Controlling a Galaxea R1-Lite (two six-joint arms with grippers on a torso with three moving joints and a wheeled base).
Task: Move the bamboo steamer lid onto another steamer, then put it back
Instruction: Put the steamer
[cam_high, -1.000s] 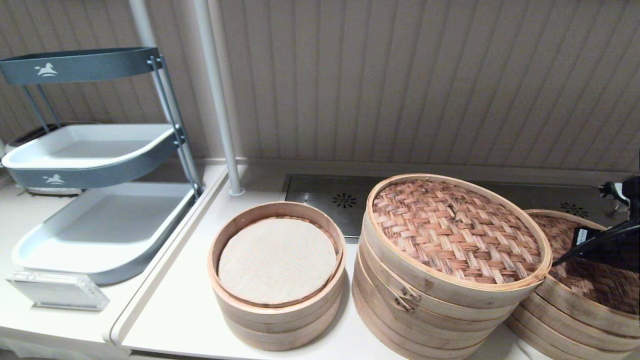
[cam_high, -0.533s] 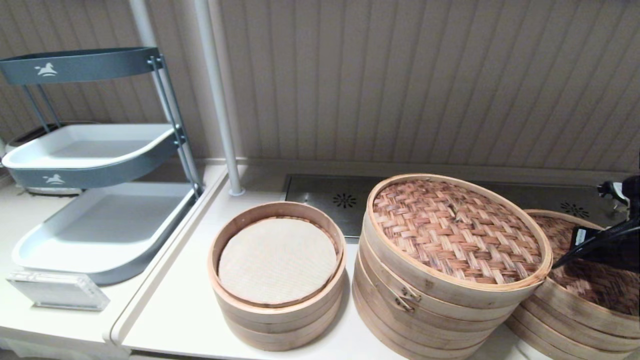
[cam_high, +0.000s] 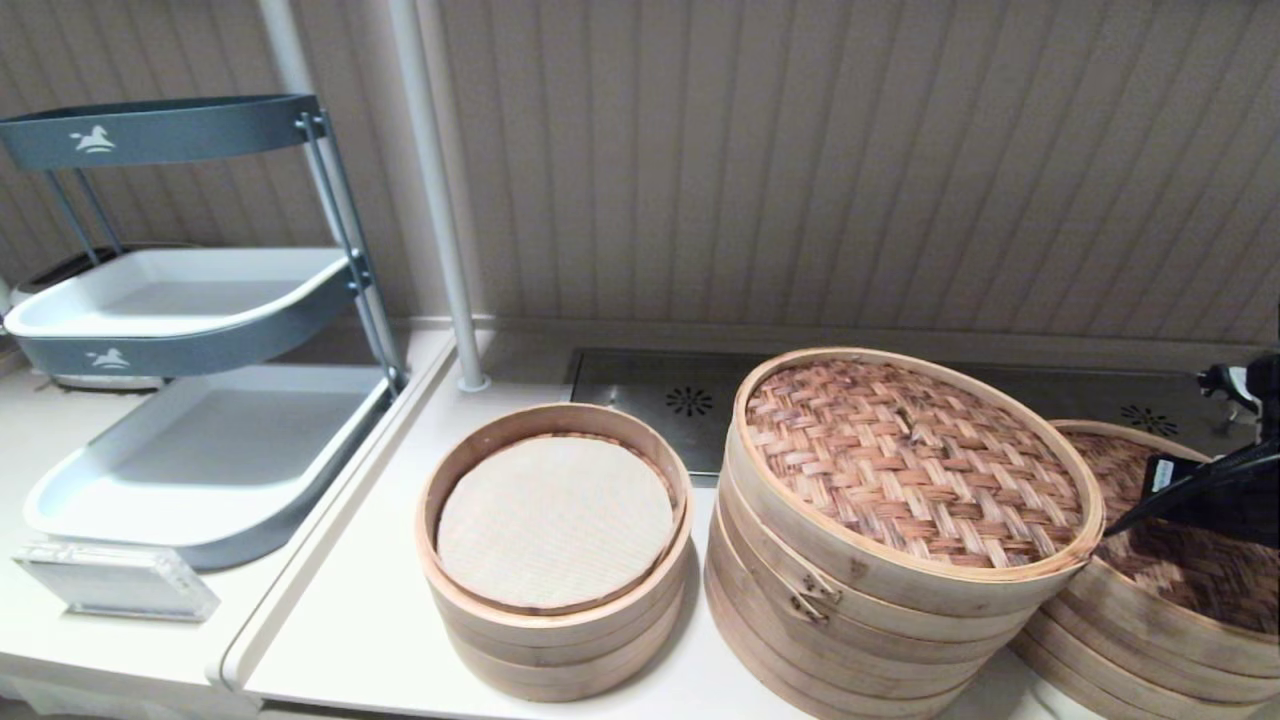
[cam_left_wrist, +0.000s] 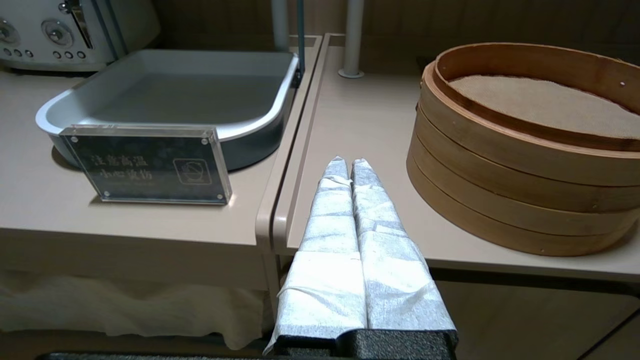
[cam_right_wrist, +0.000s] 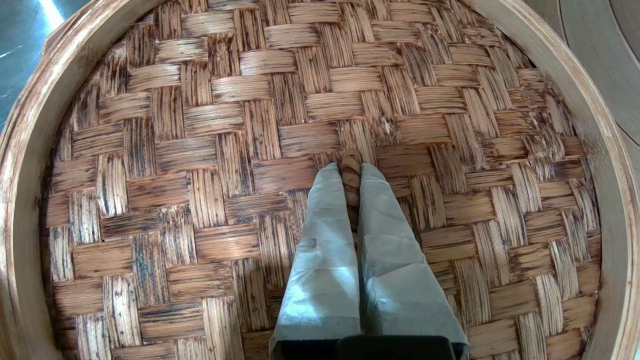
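The right gripper (cam_right_wrist: 351, 172) pinches the centre knot (cam_right_wrist: 350, 165) of the dark woven lid (cam_right_wrist: 210, 165), right of the tall steamer (cam_high: 890, 540). The left gripper (cam_left_wrist: 345, 165), clenched on nothing, hovers at the counter edge (cam_left_wrist: 280, 220).

The bamboo steamer lid (cam_right_wrist: 210, 150) is showing dark brown herringbone weave inside a pale band; another steamer (cam_high: 905, 460) is wearing lighter tan-reddish weave. The cloth liner (cam_high: 555, 520) is looking whitish, perhaps finely gridded.
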